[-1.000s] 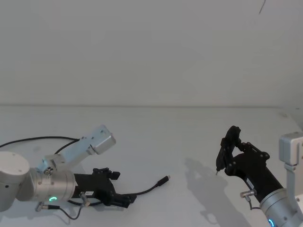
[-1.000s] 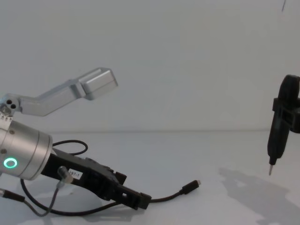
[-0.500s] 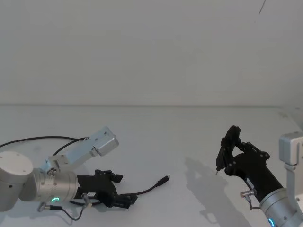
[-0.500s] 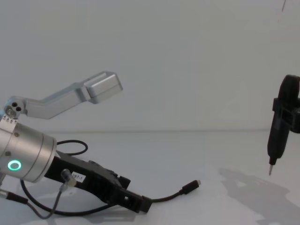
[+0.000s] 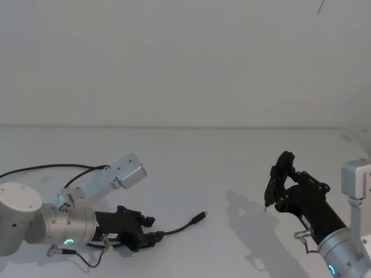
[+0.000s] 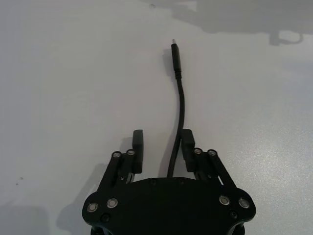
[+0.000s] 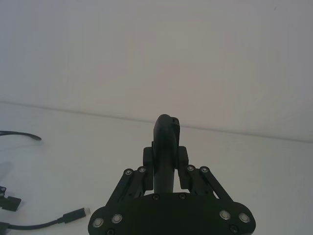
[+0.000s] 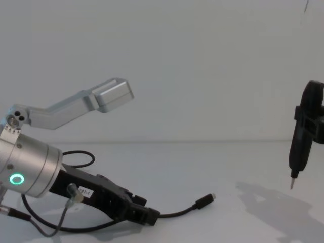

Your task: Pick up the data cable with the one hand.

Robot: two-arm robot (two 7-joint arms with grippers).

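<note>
The data cable (image 5: 181, 226) is a thin black cord lying on the white table (image 5: 203, 168), its plug with the silvery tip (image 6: 175, 51) pointing away from my left gripper. The left gripper (image 6: 161, 141) is low over the table and open. The cord (image 6: 182, 100) runs between its two fingers, close against one finger (image 6: 186, 142). In the chest view the left gripper (image 8: 147, 216) rests at table level with the cable (image 8: 179, 211) leading out of it. My right gripper (image 7: 165, 157) hangs at the right, shut on a black pen-shaped tool (image 5: 272, 186) with a metal pin tip.
The cable's far end (image 5: 46, 169) loops back behind the left arm. A short grey wire (image 8: 56, 223) with a metal connector hangs from the left wrist. The arm's silver link (image 8: 106, 95) sticks out above the gripper. Bare table lies between the arms.
The left gripper has moved forward a little along the cable and settled lower, and the plug shifted slightly with it. The right arm has not moved.
</note>
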